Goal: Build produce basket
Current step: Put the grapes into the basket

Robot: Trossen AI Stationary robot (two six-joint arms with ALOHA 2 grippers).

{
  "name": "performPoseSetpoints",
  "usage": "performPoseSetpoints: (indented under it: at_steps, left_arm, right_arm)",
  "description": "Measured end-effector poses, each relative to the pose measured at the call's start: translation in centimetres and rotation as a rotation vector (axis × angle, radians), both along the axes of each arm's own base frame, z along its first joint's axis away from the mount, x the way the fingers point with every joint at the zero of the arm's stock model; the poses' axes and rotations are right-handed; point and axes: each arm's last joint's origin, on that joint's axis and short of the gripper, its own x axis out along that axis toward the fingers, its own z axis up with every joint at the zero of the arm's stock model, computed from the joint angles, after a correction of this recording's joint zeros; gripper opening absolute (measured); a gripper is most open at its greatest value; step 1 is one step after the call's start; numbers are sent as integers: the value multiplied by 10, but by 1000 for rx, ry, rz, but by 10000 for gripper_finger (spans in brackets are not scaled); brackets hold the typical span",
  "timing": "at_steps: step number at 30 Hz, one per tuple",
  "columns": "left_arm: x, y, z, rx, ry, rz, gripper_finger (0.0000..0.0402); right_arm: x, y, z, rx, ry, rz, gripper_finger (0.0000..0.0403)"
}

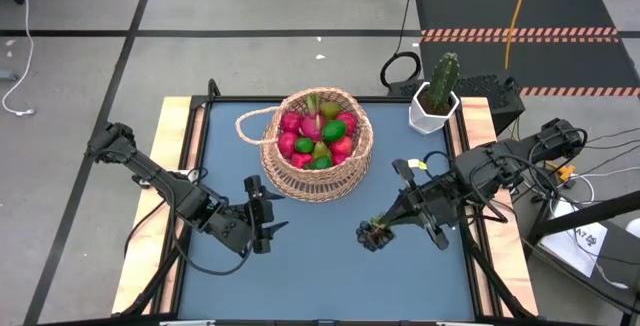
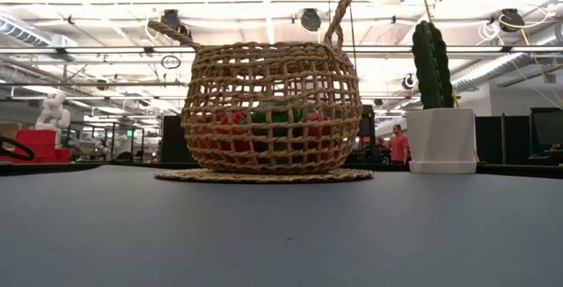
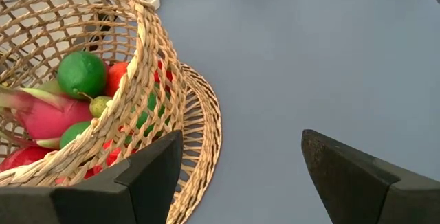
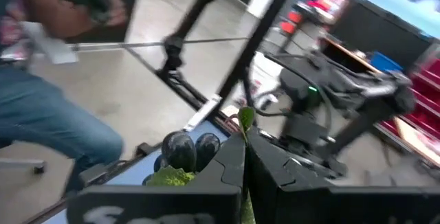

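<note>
- Fingers of the right gripper [image 1: 372, 234] are clenched on the grapes [image 4: 184, 152] by the stem, high over the mat, well short of the basket [image 1: 317, 145].
- Left gripper [image 1: 262, 228] waits released just beside the basket.
- Step: carrying the last produce [image 1: 318, 136]; next likely calls for lifting over the rim, then releasing.

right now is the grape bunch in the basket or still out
Out. The right pincer is shut on the grape bunch above the table, apart from the basket, which holds other fruit.
</note>
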Motion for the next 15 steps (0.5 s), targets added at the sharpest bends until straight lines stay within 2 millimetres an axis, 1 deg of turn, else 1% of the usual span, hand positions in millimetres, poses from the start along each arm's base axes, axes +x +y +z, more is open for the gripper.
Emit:
performPoseSetpoints:
  at_steps: [8,15]
  left_arm:
    - [2,-1,3,-11,-31,-8,294]
    - [2,-1,3,-8,-30,-10,294]
  right_arm:
    - [3,-6,3,65,-14,-227,0]
    - [5,-11,3,123,5,-308,0]
